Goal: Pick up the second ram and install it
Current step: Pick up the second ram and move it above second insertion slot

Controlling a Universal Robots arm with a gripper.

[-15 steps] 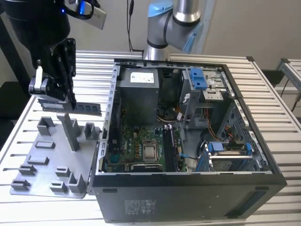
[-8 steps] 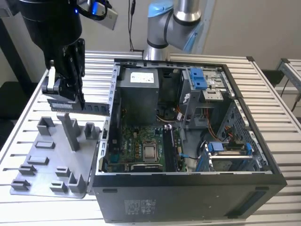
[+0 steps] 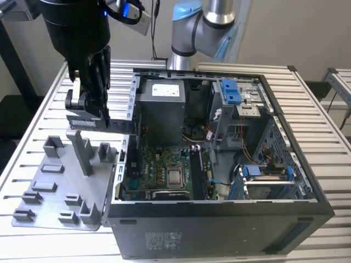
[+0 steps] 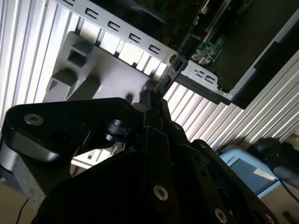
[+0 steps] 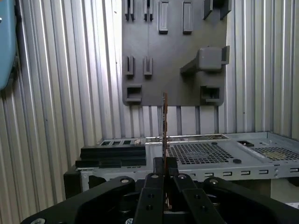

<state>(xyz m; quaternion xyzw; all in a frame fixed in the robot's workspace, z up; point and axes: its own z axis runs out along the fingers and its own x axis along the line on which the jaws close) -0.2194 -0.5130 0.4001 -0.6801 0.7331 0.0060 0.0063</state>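
Second ram (image 3: 120,126) is clamped between my closed fingers (image 3: 94,104), lifted clear of the table (image 3: 38,126), over the strip between the grey fixture (image 3: 49,192) and the open computer case (image 3: 219,219). The exterior view gives it broadside, a dark stick held level (one end reaching the case's wall on the exterior view's left). In the first wrist view it shrinks to a thin edge running out from my fingers, crossing from the case's perforated frame to the fixture's border. The second wrist view has my own dark body covering most of the stick. Its chips I cannot make out anywhere.
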